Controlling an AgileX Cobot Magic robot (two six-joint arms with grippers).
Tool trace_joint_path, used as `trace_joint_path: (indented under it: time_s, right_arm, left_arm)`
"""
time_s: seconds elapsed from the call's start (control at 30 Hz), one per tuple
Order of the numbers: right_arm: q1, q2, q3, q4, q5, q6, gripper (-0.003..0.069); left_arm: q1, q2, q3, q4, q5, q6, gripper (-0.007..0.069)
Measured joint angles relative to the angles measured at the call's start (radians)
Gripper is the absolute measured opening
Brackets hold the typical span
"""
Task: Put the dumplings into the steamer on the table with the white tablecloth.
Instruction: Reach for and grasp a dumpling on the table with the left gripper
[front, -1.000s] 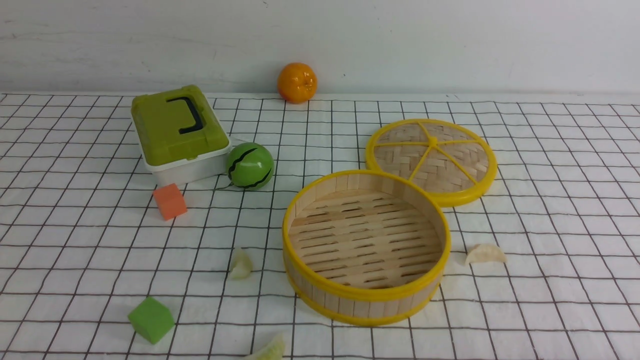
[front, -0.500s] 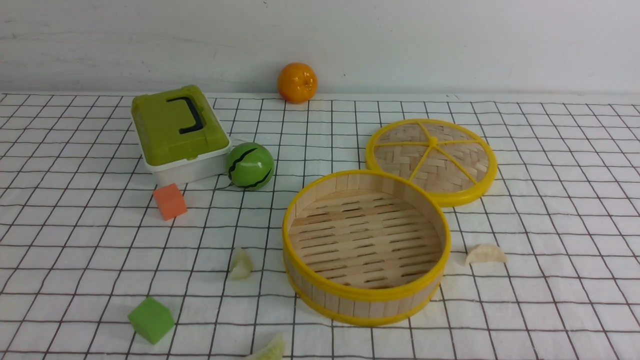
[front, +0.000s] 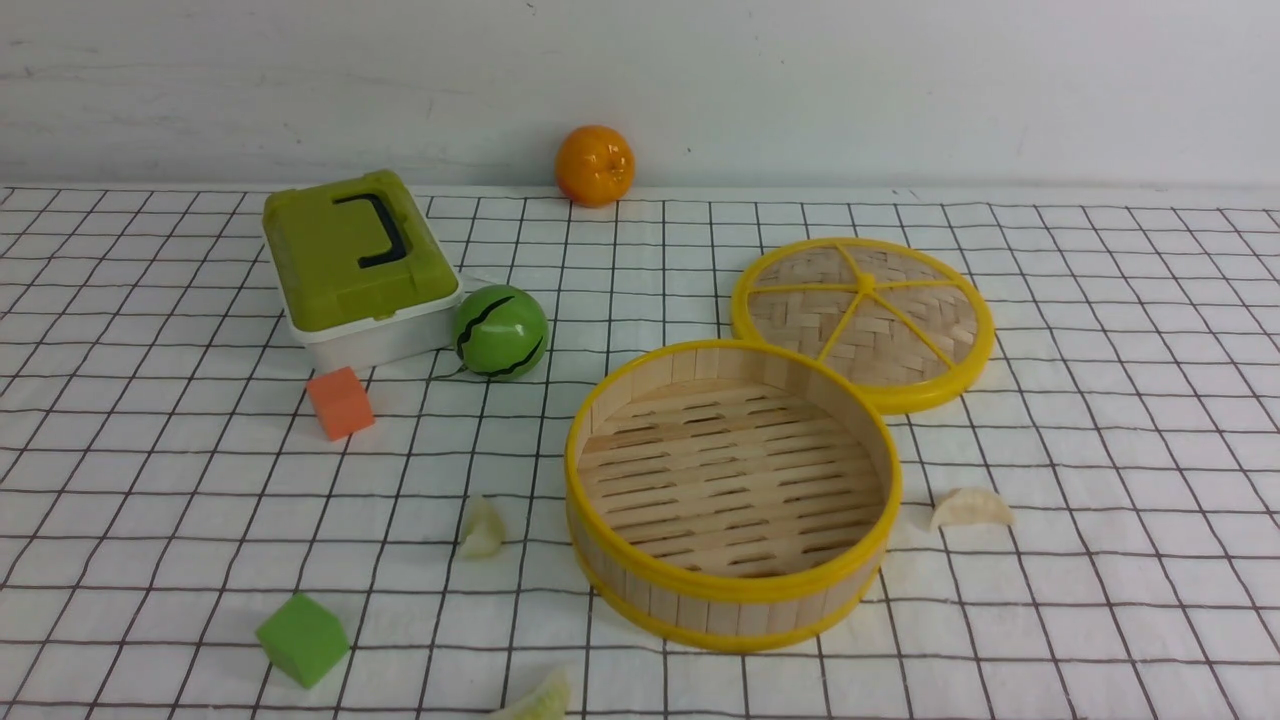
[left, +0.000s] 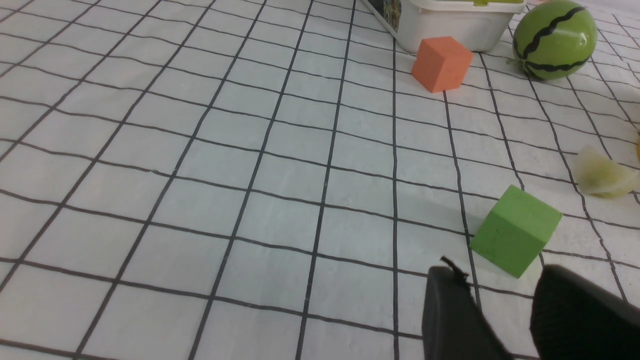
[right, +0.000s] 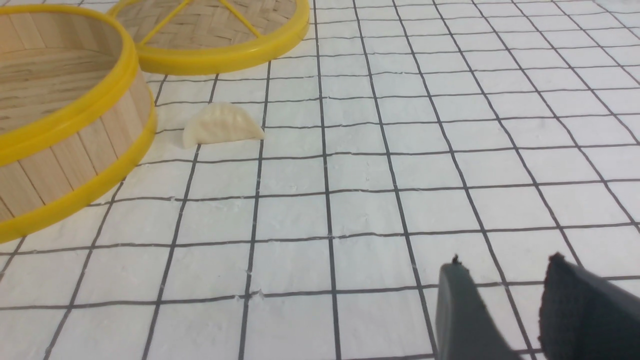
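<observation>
Around the steamer (front: 700, 612), three dumplings (front: 483, 529) (front: 970, 508) (front: 535, 698) are lying on the counter (front: 1100, 350): left of it, right of it, and in front. They are probably going to feel light, soft and slippery, so pinching gently across the plump belly looks best. The left tool (left: 500, 275) and right tool (right: 505, 265) are hanging part-open and empty.

Front camera overlooks the whole tablecloth (front: 1100, 420); low, close wrist cameras share its sides.

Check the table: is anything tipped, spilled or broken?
Nothing stands out. The steamer stands upright and empty, its woven lid flat behind it. Three dumplings lie loose on the checked tablecloth, left, right and in front of it.
</observation>
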Motion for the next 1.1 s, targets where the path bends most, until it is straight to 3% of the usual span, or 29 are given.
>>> trace_joint_path:
  time_s: [0.8, 0.93, 1.0, 1.03, 1.1]
  right_arm:
    - [0.000, 0.000, 0.000, 0.019, -0.006, 0.000, 0.0240]
    - [0.000, 0.000, 0.000, 0.100, -0.008, 0.000, 0.0240]
    - [0.000, 0.000, 0.002, 0.198, -0.018, 0.000, 0.0240]
    - [0.000, 0.000, 0.003, 0.208, -0.020, 0.000, 0.0240]
    - [0.000, 0.000, 0.007, 0.373, -0.033, 0.004, 0.0240]
  left_arm:
    - [0.000, 0.000, 0.000, -0.012, -0.044, -0.003, 0.0239]
    - [0.000, 0.000, 0.000, -0.133, -0.093, -0.064, 0.0239]
    - [0.000, 0.000, 0.000, -0.300, -0.125, -0.179, 0.0239]
    - [0.000, 0.000, 0.000, -0.317, -0.130, -0.190, 0.0239]
    - [0.000, 0.000, 0.000, -0.543, -0.149, -0.352, 0.0239]
